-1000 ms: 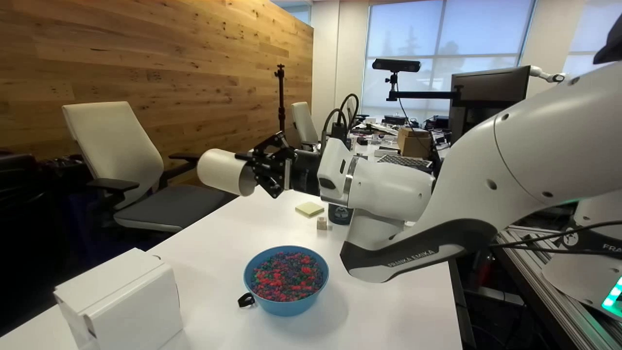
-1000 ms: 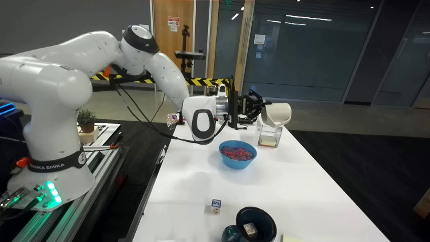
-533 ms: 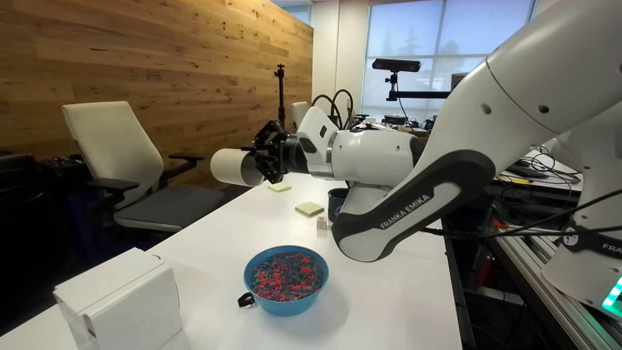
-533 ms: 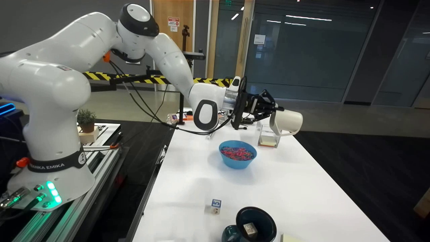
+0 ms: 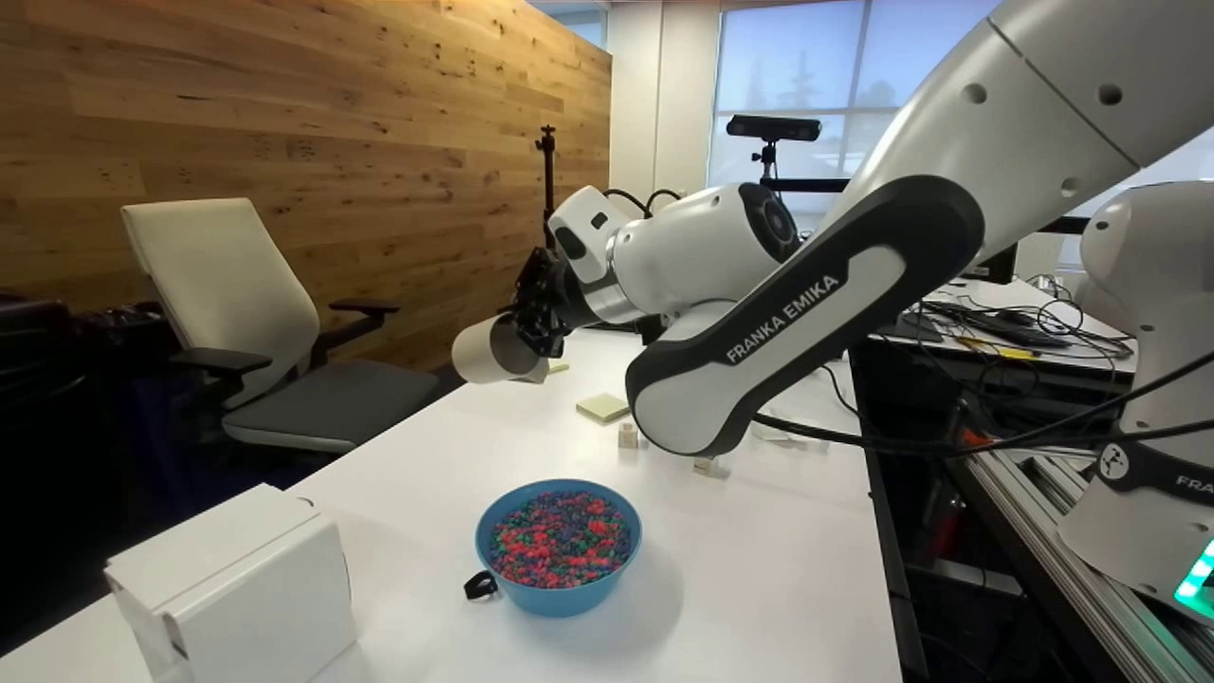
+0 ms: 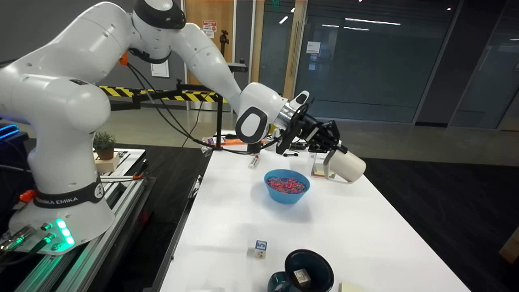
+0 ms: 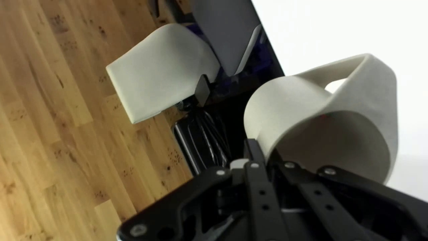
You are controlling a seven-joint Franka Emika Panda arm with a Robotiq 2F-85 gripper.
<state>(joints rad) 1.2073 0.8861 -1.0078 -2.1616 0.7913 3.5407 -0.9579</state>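
My gripper (image 7: 264, 152) is shut on the wall of a white mug (image 7: 284, 103), near its rim, with one finger outside and one inside. In both exterior views the mug (image 5: 488, 353) (image 6: 348, 166) hangs tilted over the table's side edge, its mouth turned up toward the gripper (image 5: 524, 323) and its base pointing down and away. A small red speck shows inside the mug in the wrist view; the rest of its inside is dim. A blue bowl (image 5: 560, 602) full of small red, green and purple pieces stands on the table, apart from the mug; it also shows in an exterior view (image 6: 286, 198).
A white box (image 5: 232, 588) stands near the bowl, with a small black ring-like thing (image 5: 481, 585) beside it. Yellow notes (image 5: 602, 408) and small blocks (image 5: 628, 435) lie nearby. A dark mug (image 6: 320, 265) holds a block. An office chair (image 5: 232, 275) stands beside the table.
The arm has swung and the wrist has tipped downward. The white mug has gone lower and now tilts with its base down, where it was near level before. The bowl has not moved.
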